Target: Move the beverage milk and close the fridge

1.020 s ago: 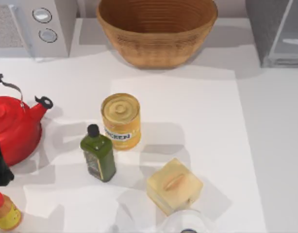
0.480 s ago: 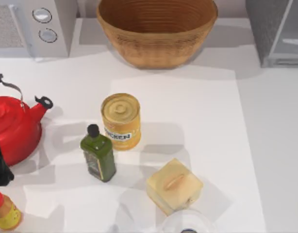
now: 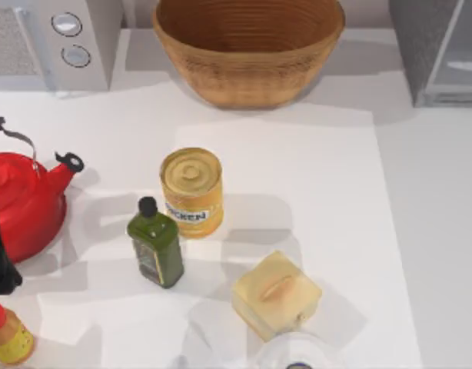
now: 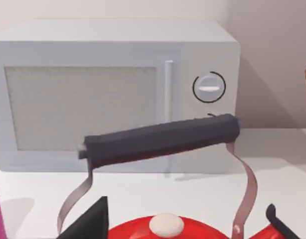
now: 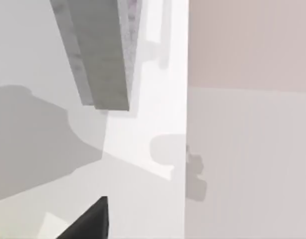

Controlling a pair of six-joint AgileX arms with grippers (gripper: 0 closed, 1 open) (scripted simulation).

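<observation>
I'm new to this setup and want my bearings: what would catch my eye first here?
Probably the glossy red kettle with a dark handle at the table's left edge, in front of the grey microwave with round knobs. Next, the big woven wooden bowl at the back centre, and the yellow can mid-table beside a dark green bottle.

Overhead table view; left wrist close behind shared kettle [image 3: 21,204], facing microwave [image 4: 113,94]
</observation>
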